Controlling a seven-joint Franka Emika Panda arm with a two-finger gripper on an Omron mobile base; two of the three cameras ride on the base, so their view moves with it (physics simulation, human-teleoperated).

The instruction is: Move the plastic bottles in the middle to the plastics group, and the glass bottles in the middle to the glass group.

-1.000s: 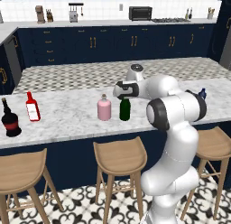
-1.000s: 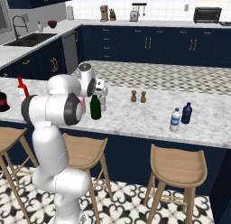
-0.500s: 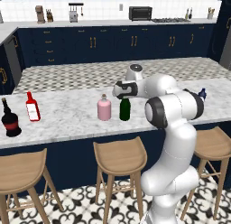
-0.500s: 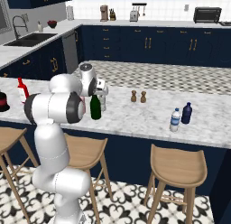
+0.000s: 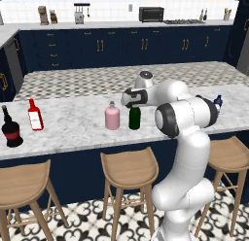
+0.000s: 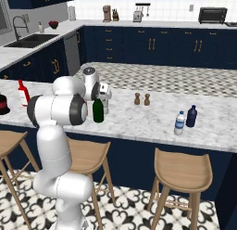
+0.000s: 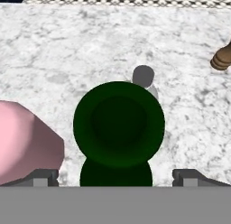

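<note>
Little has changed over the last second: gripper still hovers wide open and empty right above the tall dark green glass wine bottle, mid-tabletop beside the squat pink flask, so grasp pending.

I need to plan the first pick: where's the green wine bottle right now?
In the left base view, the green wine bottle stands mid-counter directly under the open claw, just right of the pink flask.
</note>
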